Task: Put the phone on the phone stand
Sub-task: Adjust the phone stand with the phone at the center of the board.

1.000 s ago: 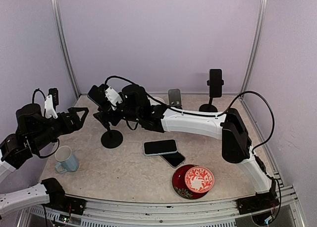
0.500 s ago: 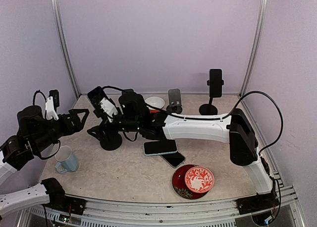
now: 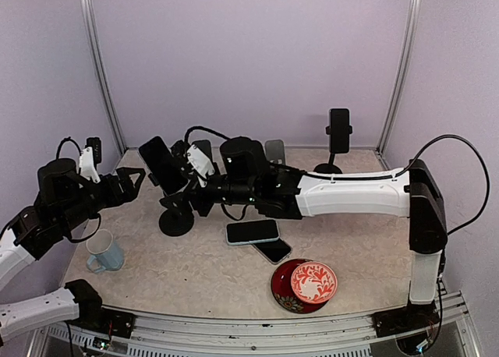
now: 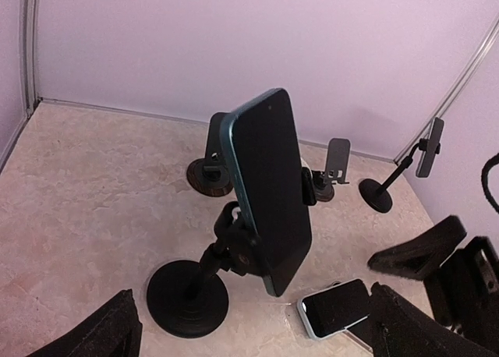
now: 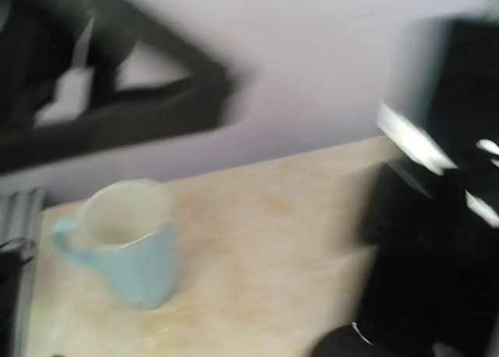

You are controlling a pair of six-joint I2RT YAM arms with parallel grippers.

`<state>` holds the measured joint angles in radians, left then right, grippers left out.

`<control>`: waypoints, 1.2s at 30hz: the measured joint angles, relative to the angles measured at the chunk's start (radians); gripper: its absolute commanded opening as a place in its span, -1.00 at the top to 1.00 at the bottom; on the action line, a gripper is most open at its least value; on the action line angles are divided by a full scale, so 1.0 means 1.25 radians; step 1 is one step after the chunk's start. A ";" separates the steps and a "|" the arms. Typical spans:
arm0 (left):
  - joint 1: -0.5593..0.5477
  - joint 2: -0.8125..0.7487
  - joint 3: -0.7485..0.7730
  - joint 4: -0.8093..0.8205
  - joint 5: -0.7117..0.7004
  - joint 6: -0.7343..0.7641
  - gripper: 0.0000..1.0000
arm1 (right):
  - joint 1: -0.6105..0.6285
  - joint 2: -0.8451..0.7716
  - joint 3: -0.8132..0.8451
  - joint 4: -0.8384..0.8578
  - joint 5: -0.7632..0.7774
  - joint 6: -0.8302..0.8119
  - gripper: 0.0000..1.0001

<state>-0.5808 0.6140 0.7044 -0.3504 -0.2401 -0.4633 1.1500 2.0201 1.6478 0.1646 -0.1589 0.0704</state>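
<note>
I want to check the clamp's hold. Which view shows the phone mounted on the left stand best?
Left wrist: the phone is large and sharp, mounted on its stand. Top external shows it small; right wrist is blurred.

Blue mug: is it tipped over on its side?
No, the blue mug stands upright with its open mouth facing up.

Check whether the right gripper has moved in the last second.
Yes. The right gripper has drawn back rightward from over the stand base, open, leaving the phone mounted.
</note>
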 measured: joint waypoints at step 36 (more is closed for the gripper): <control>0.164 0.051 0.015 0.039 0.216 0.019 -0.98 | -0.048 0.196 0.207 0.013 -0.309 0.021 -1.00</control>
<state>-0.3763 0.6781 0.7231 -0.3012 0.0303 -0.4393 1.0901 2.2650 1.9064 0.1814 -0.5446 0.0967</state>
